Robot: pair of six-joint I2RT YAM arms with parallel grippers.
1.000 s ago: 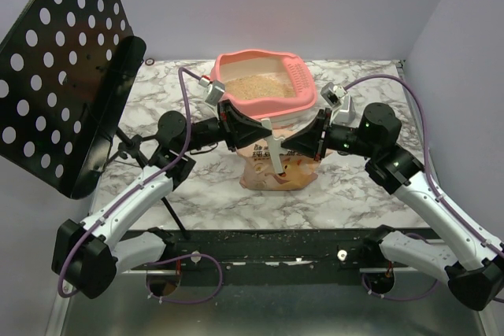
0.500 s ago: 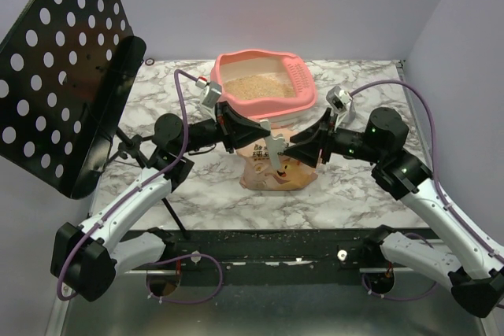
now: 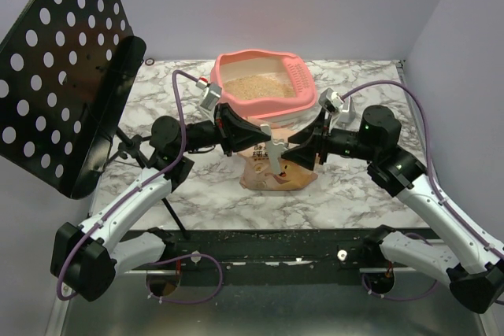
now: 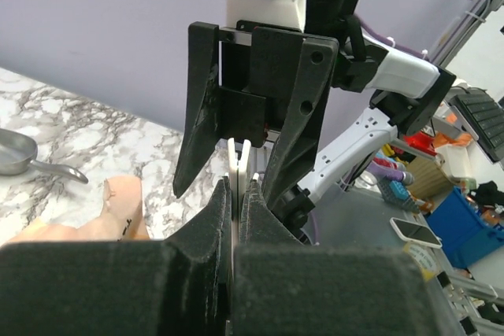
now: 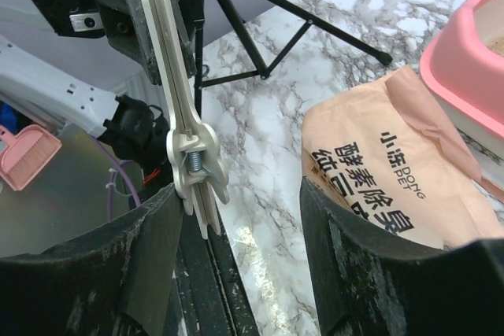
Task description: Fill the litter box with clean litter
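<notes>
Litter point(image 3: 250, 86) partly fills the pink box point(image 3: 272, 105), but more pouring seems due: left claw point(image 4: 236, 218) pinches a white clip point(image 5: 185, 127), right claw point(image 5: 240, 194) spread around it, bag point(image 3: 277, 175) below

my top view is bright and even, lit softly from above; shadows on the marble table point(image 3: 213, 194) are faint and soft-edged. on the left wrist view i get the left gripper point(image 4: 236, 194) as a dark, blurred mass up close. on the right wrist view the white clip point(image 5: 185, 116) and the bag point(image 5: 394, 186) print are sharp, the right gripper point(image 5: 240, 202) soft and grainy.
</notes>
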